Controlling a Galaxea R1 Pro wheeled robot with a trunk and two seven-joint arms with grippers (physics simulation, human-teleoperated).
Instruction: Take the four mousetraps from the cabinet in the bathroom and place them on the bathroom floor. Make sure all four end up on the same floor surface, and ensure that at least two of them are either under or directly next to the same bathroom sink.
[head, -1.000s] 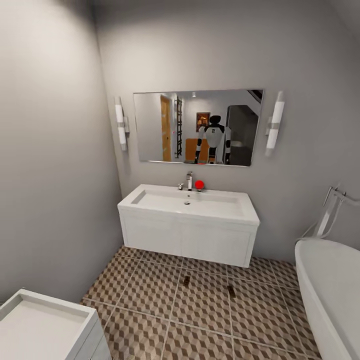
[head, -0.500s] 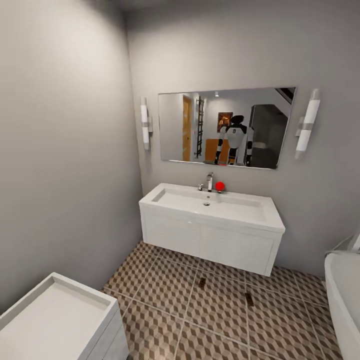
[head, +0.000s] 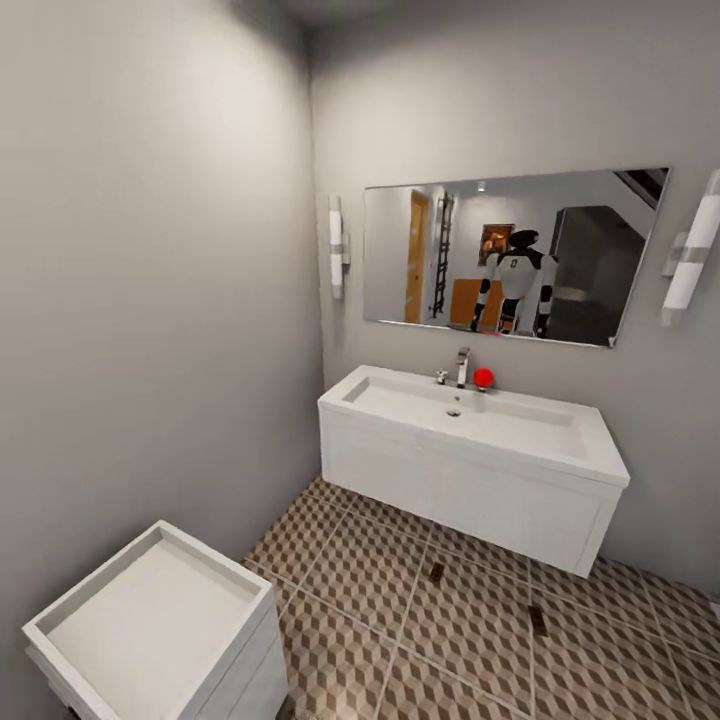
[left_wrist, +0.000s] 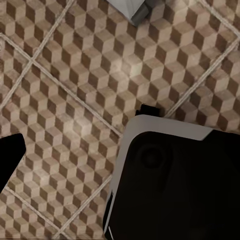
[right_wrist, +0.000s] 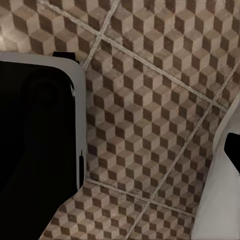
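Two mousetraps lie on the bathroom floor (head: 370, 560) in the head view: one mousetrap (head: 436, 572) just in front of the sink's vanity, the other mousetrap (head: 538, 620) further right and nearer to me. The sink (head: 470, 415) is a wide white basin with a chrome faucet on a wall-hung vanity. An orange-brown cabinet (head: 475, 302) appears only as a reflection in the mirror, behind my own reflection. Both wrist views look down on the cube-patterned tiles and parts of my base. A dark shape (left_wrist: 10, 155) sits at the edge of the left wrist view. Nothing held shows.
A small white drawer unit (head: 150, 620) stands close at the lower left, against the grey left wall. A red ball (head: 483, 377) rests by the faucet. Wall lamps flank the mirror (head: 510, 255). Open tiled floor lies between the drawer unit and the vanity.
The head camera has swung left: sink, mirror and floor traps have shifted right in the picture, and the bathtub has left it. The things themselves have not moved.
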